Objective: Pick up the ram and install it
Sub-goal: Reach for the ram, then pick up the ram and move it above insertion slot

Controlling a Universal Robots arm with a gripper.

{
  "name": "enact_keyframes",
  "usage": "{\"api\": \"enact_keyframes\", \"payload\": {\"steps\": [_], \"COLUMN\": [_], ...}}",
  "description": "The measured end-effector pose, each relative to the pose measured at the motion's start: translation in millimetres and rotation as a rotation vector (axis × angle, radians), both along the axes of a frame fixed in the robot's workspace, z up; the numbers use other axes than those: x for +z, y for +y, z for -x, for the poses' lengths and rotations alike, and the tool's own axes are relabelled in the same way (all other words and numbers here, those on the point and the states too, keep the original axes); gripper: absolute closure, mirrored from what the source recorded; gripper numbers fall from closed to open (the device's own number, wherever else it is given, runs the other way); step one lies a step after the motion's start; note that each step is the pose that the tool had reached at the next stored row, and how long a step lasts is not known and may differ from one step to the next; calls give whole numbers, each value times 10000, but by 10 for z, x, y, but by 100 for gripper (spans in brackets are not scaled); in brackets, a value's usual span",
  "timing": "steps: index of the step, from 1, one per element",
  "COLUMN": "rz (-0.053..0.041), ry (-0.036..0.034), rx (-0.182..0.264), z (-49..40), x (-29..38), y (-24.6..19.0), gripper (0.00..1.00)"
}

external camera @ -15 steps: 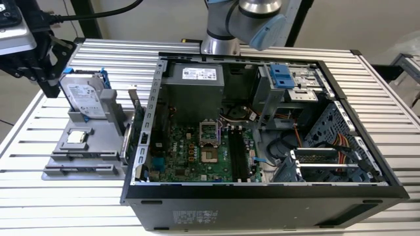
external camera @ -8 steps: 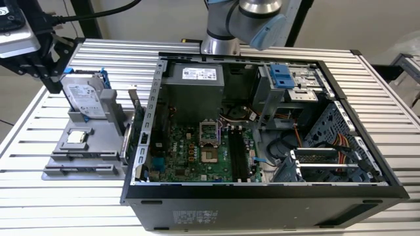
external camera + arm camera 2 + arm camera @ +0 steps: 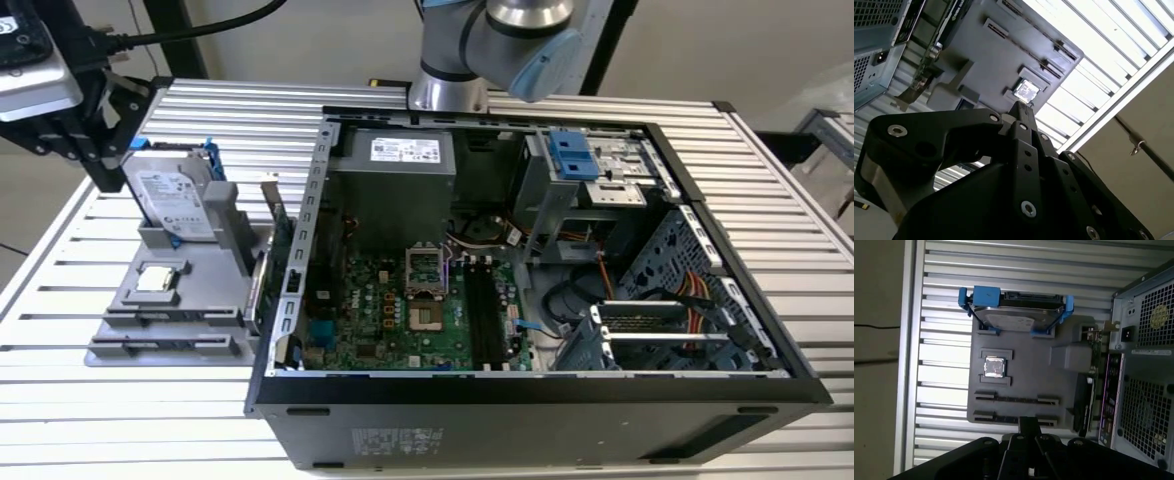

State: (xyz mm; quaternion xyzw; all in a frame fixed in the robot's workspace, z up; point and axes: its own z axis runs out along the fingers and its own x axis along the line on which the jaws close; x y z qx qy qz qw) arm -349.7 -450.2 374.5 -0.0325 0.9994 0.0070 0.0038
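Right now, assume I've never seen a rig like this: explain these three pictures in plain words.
The machine is a robot arm standing by an open computer case on a slatted table. The exterior view comes from a camera off the arm, looking down on everything. Both wrist views come from cameras riding on the arm, looking past its black tool. At the exterior view's left of the case sits a gray parts tray. It carries a hard drive in a blue frame, a small square processor chip and a green card standing on edge. The tool hangs shut above that tray, gripping nothing visible.
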Motion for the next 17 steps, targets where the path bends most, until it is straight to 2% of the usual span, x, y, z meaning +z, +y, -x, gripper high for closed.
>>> {"api": "enact_keyframes", "payload": {"steps": [8,17], "rz": [-1,1], "ry": [-1,0], "rx": [223,881], "z": [0,1], "x": [0,0], "y": [-11,-15], "gripper": [100,100]}}
